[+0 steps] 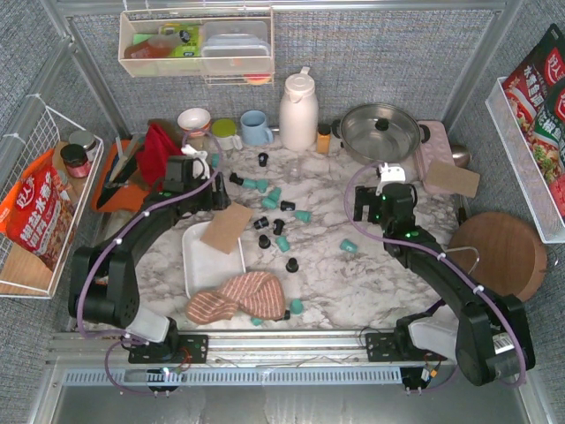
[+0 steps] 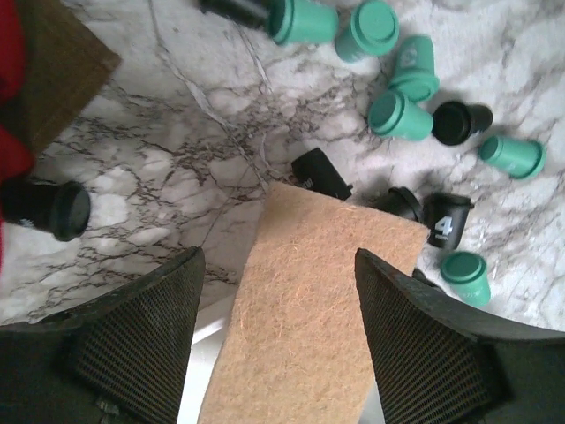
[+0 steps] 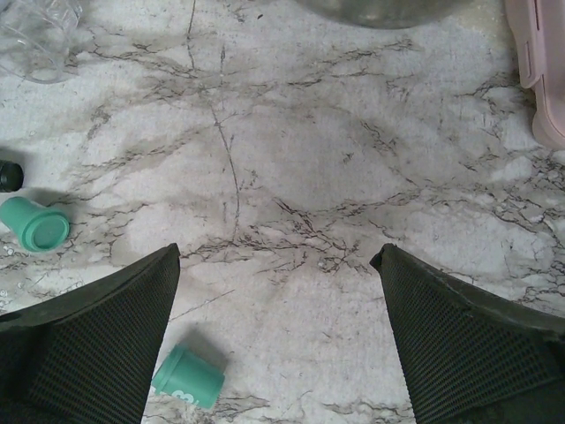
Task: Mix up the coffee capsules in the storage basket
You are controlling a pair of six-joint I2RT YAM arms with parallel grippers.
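The storage basket is a white shallow tray in front of the left arm; I see no capsules on its bare floor. A brown fibre mat lies across its far right corner. Teal and black coffee capsules lie scattered on the marble, right of the basket. My left gripper is open and empty above the mat; a strip of basket shows beside it, capsules beyond. My right gripper is open and empty over bare marble, one teal capsule by its left finger.
A striped cloth covers the basket's near end. A white thermos, blue mug and lidded pan stand at the back. A round wooden board lies right. A red cloth sits by the left gripper.
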